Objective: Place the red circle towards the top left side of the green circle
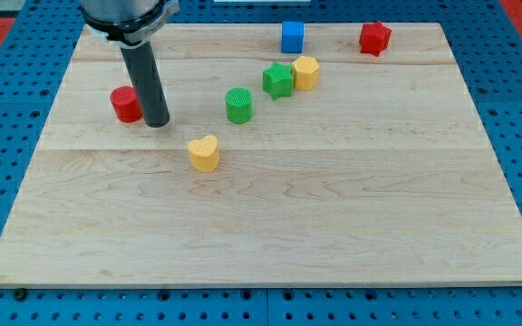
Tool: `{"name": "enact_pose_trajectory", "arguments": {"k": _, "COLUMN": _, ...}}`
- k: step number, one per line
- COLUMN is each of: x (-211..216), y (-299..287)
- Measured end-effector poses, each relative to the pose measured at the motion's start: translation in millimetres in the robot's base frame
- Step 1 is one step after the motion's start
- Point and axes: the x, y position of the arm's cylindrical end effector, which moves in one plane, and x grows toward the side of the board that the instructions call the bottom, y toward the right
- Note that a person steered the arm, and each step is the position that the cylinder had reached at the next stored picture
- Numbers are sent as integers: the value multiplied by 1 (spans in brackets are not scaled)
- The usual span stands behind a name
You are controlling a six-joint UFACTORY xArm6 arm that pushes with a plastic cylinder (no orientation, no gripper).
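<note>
1. Toward the view's left of the wooden table (pixel 270 226), our tip (pixel 157 123) rested just to the right of the red circle (pixel 126 105), seemingly touching it.
2. We carried no jaws, only a dark rod, so nothing was gripped.
3. Well right of our tip stood the green circle (pixel 238 105).
4. Beyond it sat a green star (pixel 278 81) touching a yellow hexagon (pixel 305 72).
5. Elsewhere lay a yellow heart (pixel 204 153), a blue cube (pixel 292 37) and a red star (pixel 374 38).

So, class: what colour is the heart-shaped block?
Yellow. The heart shows plainly in the camera view, below the green circle.
</note>
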Motion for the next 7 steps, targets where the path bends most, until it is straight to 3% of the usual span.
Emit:
{"name": "enact_pose_trajectory", "arguments": {"k": 3, "x": -14, "y": -9}}
{"name": "enact_pose_trajectory", "arguments": {"k": 4, "x": 33, "y": -9}}
{"name": "enact_pose_trajectory", "arguments": {"k": 5, "x": 63, "y": -59}}
{"name": "enact_pose_trajectory", "arguments": {"k": 6, "x": 50, "y": -137}}
{"name": "enact_pose_trajectory", "arguments": {"k": 7, "x": 6, "y": -138}}
